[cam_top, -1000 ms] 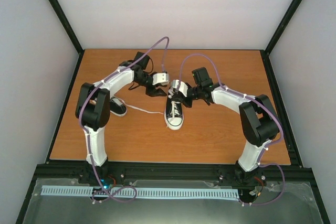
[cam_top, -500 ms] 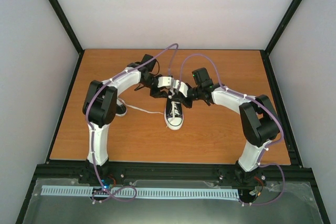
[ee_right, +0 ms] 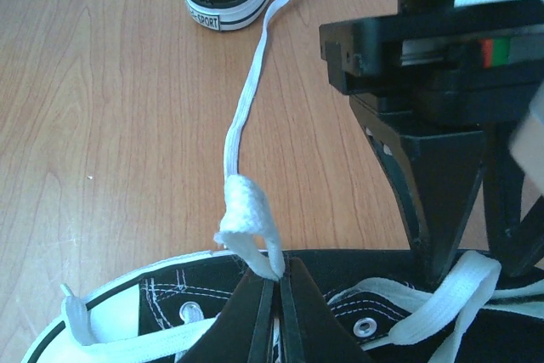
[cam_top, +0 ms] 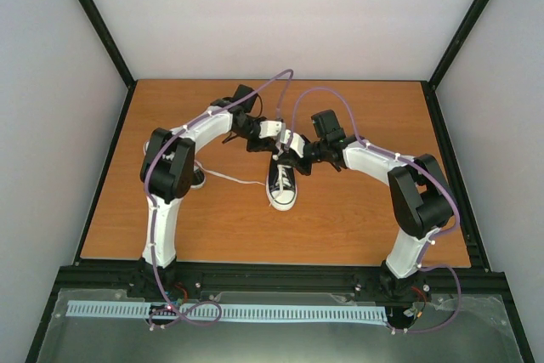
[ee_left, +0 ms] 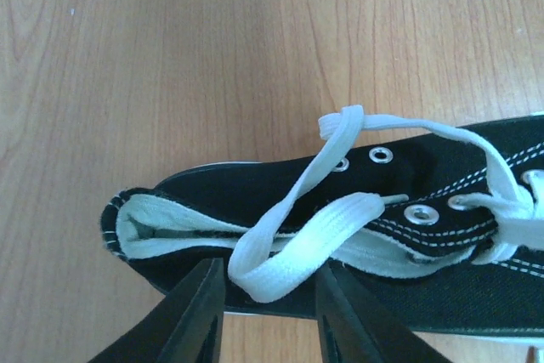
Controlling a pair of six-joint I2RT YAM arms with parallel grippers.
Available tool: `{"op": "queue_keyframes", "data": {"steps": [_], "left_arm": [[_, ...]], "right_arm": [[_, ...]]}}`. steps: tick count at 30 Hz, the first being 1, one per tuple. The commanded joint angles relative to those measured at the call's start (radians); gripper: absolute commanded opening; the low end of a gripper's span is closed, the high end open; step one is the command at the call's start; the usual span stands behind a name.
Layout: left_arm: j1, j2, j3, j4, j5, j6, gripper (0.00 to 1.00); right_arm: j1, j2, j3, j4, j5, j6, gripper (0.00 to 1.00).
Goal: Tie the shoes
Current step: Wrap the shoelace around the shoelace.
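Left wrist view: left gripper [ee_left: 268,316] jaws apart astride white flat lace loop [ee_left: 289,248] on mid-table black canvas sneaker [ee_left: 246,184]; right gripper [ee_right: 274,286] pinches 2nd white loop [ee_right: 245,210]. Risk: loop squirts out as jaws close.

Far sneaker [cam_top: 195,178] mostly tucked behind the elbow of the left arm [cam_top: 170,166] from above; on the right wrist view the top edge cuts it off. Near sneaker [ee_left: 442,295] runs off the left wrist view's right edge, toe unseen.
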Motion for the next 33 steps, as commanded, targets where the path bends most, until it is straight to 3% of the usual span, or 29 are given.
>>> {"op": "queue_keyframes", "data": {"steps": [1,5,6,13,25,33], "left_arm": [[-0.009,0.004,0.010,-0.005,0.015,0.020,0.30],[-0.009,0.000,0.005,0.001,0.005,0.003,0.03],[-0.009,-0.003,0.006,0.000,0.006,-0.014,0.01],[0.050,-0.121,-0.063,-0.062,0.133,-0.051,0.01],[0.065,-0.457,-0.453,-0.030,0.263,-0.046,0.01],[0.014,-0.510,-0.502,0.045,0.311,-0.170,0.01]], "right_arm": [[0.002,-0.029,-0.009,0.018,-0.024,0.005,0.03],[0.002,-0.030,-0.016,0.030,-0.024,0.018,0.03],[0.001,-0.030,-0.016,0.032,-0.025,0.021,0.03],[-0.009,-0.040,-0.001,0.033,-0.032,0.100,0.03],[-0.014,-0.019,0.004,0.037,0.033,0.282,0.03],[-0.014,0.012,0.023,0.059,0.050,0.375,0.03]]}}
